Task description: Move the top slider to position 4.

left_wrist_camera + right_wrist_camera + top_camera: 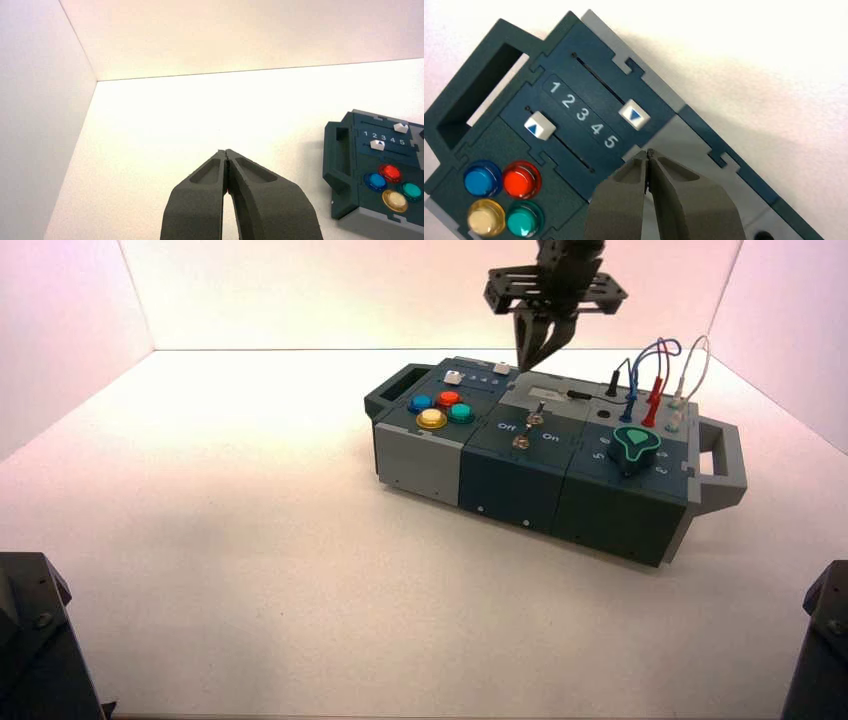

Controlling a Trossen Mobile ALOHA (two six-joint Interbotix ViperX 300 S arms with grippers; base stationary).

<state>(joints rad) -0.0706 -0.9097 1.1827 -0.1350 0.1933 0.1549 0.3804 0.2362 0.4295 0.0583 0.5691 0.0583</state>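
Right wrist view, top slider [634, 114] beside 5, right gripper [649, 153] fingers together, left gripper [226, 152] fingers together.

**What you can actually read on the box**

Not much lettering here. Between the two slider slots there's a white number strip [582, 114] reading "1 2 3 4 5". The top slider [634, 114] carries a small blue triangle mark and sits across from the 5; the other slider knob [539, 125] has the same blue triangle, next to the 2. By the toggle switches [528, 430] in the middle section it says "Off" on the left and "On" on the right. The digits around the green knob [635, 447] are too small to read.
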